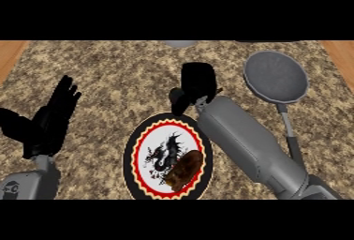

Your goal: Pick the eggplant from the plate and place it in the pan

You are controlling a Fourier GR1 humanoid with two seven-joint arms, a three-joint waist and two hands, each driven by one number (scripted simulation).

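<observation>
A brown eggplant (184, 170) lies on the lower right part of a round plate (138, 154) that has a red and black rim and a dragon picture. The grey pan (276, 76) sits at the upper right, its handle (287, 125) pointing toward me. My right hand (196, 83) hovers beyond the plate's far edge, left of the pan, open and holding nothing. Its forearm crosses the plate's right rim. My left hand (50, 120) rests open at the left, fingers up, away from the plate.
The counter (117, 70) has a speckled stone top with wooden strips (10, 54) at both sides. A grey object (180, 43) is cut off by the far edge.
</observation>
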